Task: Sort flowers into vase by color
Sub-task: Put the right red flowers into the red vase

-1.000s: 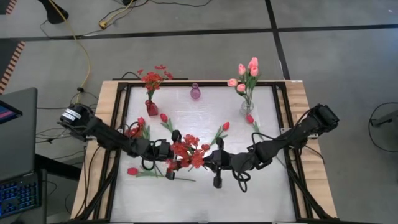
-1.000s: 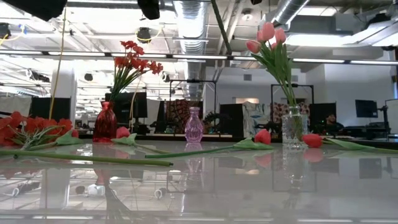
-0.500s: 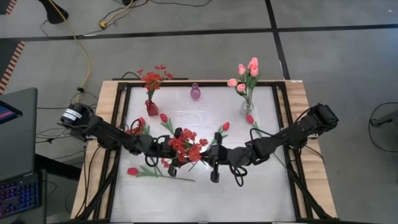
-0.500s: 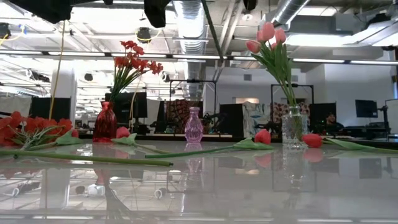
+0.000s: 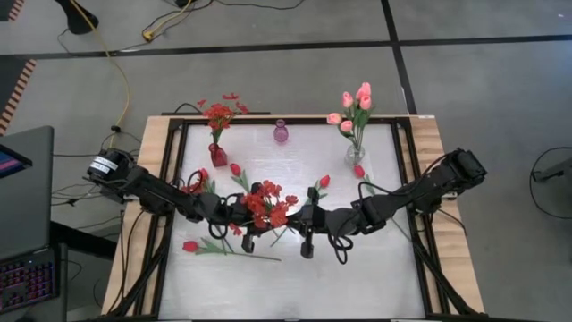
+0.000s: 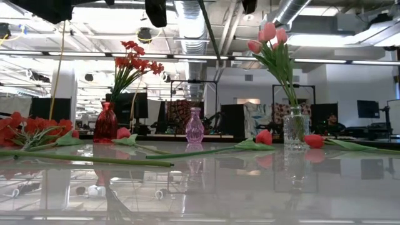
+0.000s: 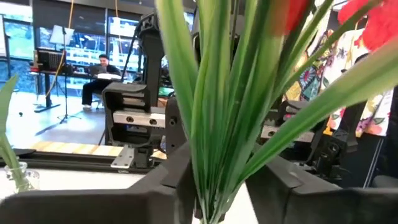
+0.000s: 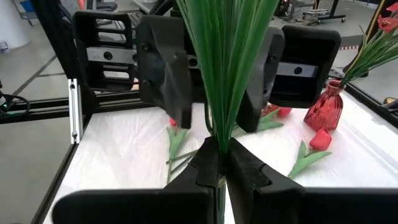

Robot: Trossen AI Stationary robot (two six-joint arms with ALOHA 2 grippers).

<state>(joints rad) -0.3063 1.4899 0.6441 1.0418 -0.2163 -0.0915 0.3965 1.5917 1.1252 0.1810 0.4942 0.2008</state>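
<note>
Holding the spray of small red blossoms [image 5: 266, 204] above the middle of the table [image 5: 375, 277], the right gripper [image 8: 217, 163] is clenched on the bottom of its green stems. In the right wrist view its two fingers press together around the bundle, and the stems rise straight up from them, so the long axis of the spray is close to vertical.

The left gripper [image 7: 214, 186] faces the right one from the other side of the same bundle. Its fingers stand on both sides of the stems, a little higher than the grip of the right gripper, and in the right wrist view there is a gap between each dark pad and the leaves. I cannot tell if they already press the stems, so I judge this is a hand-over in the middle.

The red vase [image 5: 217, 155], which already carries the same kind of red blossoms, stands at the far edge on the left arm's side, and the left arm is clearly nearer to it. The glass vase [image 5: 355, 154] with pink tulips stands on the far right. Several red tulips [image 5: 323, 182] lie flat on the table around both arms.
</note>
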